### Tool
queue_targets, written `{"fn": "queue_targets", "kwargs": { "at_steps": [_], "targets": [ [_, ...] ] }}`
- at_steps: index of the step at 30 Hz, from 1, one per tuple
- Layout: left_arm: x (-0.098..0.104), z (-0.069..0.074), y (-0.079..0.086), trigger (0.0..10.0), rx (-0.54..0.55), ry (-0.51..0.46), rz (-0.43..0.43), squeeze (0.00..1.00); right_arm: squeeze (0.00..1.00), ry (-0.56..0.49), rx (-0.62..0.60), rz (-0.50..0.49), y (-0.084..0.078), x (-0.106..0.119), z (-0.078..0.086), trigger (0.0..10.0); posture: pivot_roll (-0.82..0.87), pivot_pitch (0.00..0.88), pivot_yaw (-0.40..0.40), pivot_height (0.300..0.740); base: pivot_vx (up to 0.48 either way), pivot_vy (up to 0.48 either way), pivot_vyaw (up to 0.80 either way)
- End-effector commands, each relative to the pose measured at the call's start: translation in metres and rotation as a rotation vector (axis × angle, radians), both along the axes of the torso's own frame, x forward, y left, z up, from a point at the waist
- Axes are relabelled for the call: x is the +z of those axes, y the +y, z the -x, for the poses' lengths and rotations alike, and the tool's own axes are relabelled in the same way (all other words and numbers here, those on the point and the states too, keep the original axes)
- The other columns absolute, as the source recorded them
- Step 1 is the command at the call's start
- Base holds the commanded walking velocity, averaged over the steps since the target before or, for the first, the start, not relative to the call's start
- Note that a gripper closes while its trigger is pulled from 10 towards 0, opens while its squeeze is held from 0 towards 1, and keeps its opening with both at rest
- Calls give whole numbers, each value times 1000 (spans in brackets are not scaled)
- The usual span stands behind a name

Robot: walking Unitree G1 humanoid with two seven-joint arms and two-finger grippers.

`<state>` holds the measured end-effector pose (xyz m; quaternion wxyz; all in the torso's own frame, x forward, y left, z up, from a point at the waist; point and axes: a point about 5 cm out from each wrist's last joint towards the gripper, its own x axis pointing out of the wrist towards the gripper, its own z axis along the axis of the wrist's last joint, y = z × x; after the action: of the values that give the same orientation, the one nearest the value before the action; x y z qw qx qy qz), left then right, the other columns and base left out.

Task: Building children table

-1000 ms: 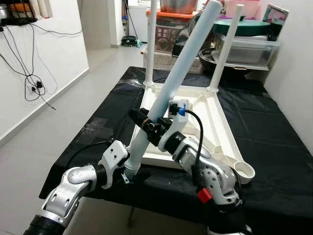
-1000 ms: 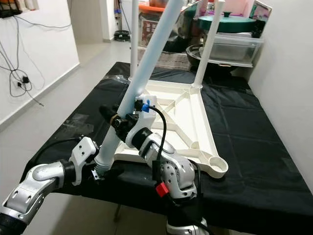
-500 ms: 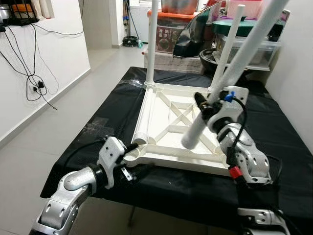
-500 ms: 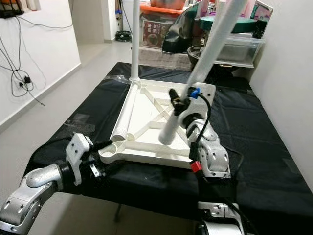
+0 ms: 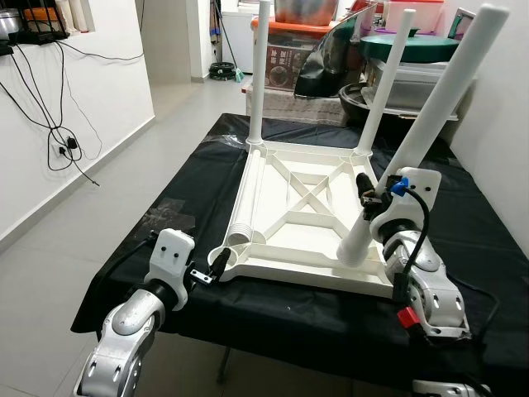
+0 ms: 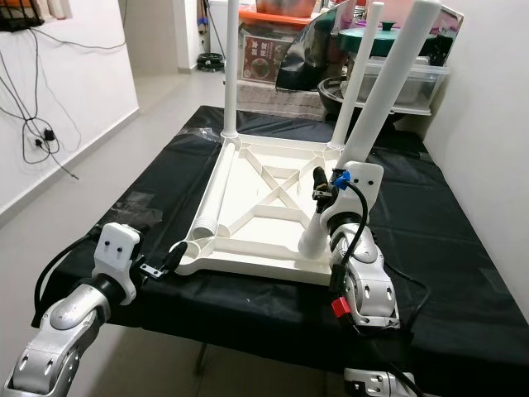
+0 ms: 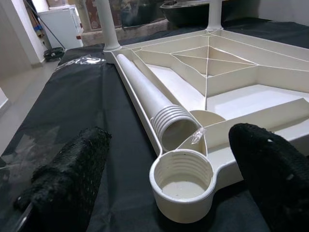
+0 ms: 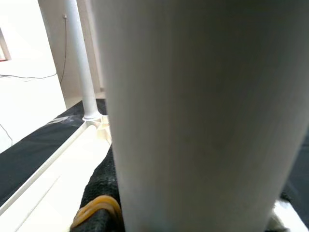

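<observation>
The leg point(image 5: 417, 136) has swung right, gripped by right pincer point(image 5: 369, 196).

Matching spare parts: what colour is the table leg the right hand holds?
White, like the upturned tabletop; the leg shows best in the left eye view.

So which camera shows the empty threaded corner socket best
The left wrist view: the socket sits close, its threaded inside visible between open claw fingers. Both eye views show it small, at the tabletop's near-left corner.

Threaded corner socket point(image 7: 182, 181) between spread black fingers point(image 7: 67, 186)
</observation>
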<state>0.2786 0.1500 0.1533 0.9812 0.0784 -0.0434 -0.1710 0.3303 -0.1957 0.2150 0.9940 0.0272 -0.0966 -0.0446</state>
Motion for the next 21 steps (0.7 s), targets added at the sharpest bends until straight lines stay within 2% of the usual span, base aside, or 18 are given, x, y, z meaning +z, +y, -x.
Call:
{"fn": "queue_targets", "kwargs": {
  "at_steps": [1,6,8,10,12,18,21],
  "targets": [
    [0,6,3,10000,26,-2,-35,0,0,-40,2,45,-1,4,12,10000,43,0,-54,740,0,0,0],
    [-2,10,7,10000,44,-3,-72,0,0,-62,30,41,2,10,24,10000,43,0,-56,740,0,0,0],
    [0,13,9,10000,56,-5,-77,0,0,-62,131,-36,9,17,35,10000,45,0,-59,740,0,0,0],
    [2,15,9,10000,60,-8,-81,0,0,-48,145,-52,11,19,46,10000,37,0,-59,740,0,0,0],
    [1,16,9,10000,59,-9,-92,0,0,-45,107,-44,9,19,49,10000,32,0,-58,740,0,0,0],
    [2,17,6,10000,54,-15,-95,0,0,-52,168,-16,9,19,55,10000,26,0,-56,740,0,0,0],
    [4,20,3,10000,26,-21,-99,0,0,-58,210,7,12,15,63,10000,23,0,-52,740,0,0,0]
  ]
}}
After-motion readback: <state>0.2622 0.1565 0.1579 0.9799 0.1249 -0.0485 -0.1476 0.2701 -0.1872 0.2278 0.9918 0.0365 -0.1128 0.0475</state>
